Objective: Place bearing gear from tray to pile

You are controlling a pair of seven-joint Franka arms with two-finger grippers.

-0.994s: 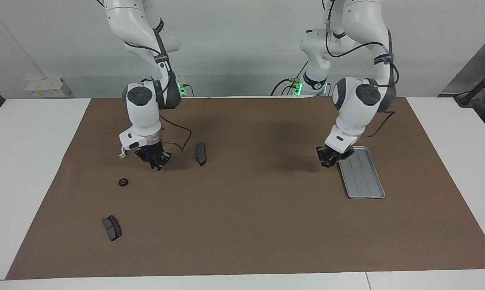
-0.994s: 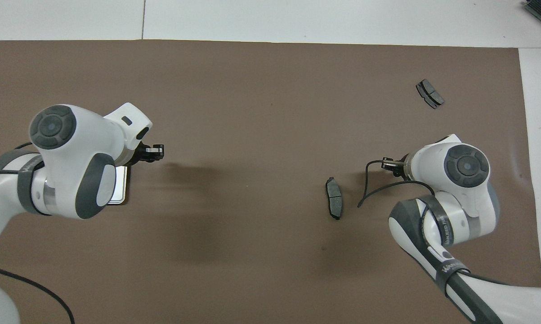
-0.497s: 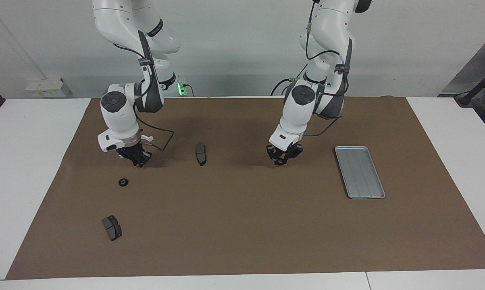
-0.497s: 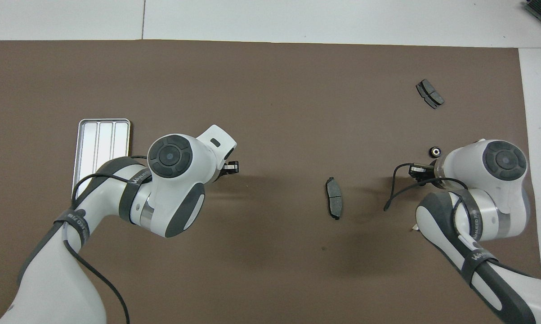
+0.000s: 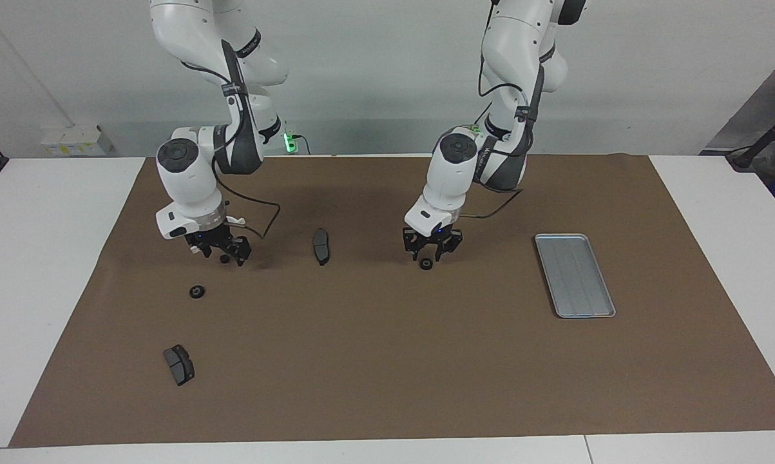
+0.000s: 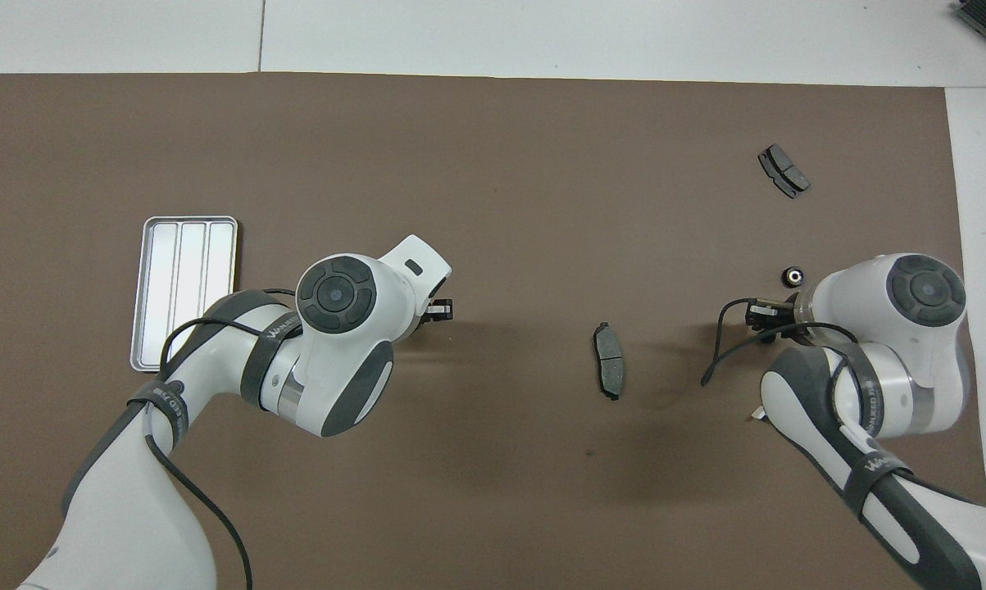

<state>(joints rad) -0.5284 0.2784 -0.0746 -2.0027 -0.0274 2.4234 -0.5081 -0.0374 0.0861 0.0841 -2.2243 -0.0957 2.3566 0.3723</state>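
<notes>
I am reading the brown mat (image 5: 387, 361) as a clock in the facing view, and it is offering wide bare room from four round to eight o'clock, with its edges lying well clear of everything. The tray (image 5: 574, 275) is sitting at three o'clock with nothing in it, so I am judging the unloading done. The left gripper (image 5: 432, 251) is hanging low near the centre with its fingers looking spread, gripping nothing. The right gripper (image 5: 223, 250) is hovering at nine o'clock, likewise spread and empty as far as I can tell. A long pad (image 5: 321, 245) is lying between the two grippers, and a short pad (image 5: 179, 364) is resting at eight o'clock. One gear (image 5: 426, 263) is showing just under the left fingertips, a second gear (image 5: 224, 259) just under the right ones, and a loose gear (image 5: 197, 291) is lying near that. I am judging the gathering unfinished, since the centre gear is sitting well apart from the other two.
</notes>
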